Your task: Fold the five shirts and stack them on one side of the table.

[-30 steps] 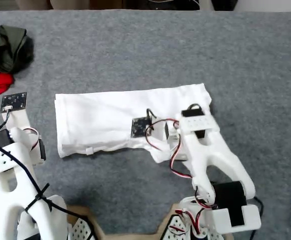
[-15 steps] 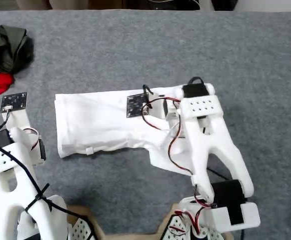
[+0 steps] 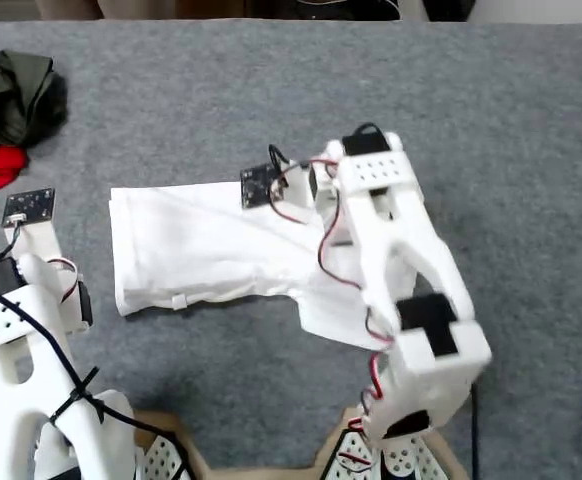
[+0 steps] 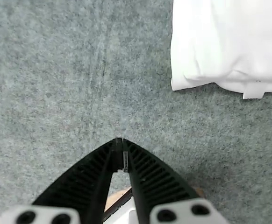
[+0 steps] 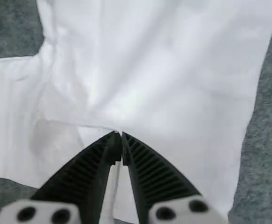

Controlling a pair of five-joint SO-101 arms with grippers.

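Soft, creased white shirt, a rectangle lying lengthwise left-to-right, spreads under the closed, seemingly empty right pincer; left pincer closed, empty.

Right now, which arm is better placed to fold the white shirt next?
Right. The right gripper hangs directly over the white shirt, near a folded edge, jaws shut. The left gripper, also shut, is over bare table beside the shirt's end, so it would probably need a longer reach.
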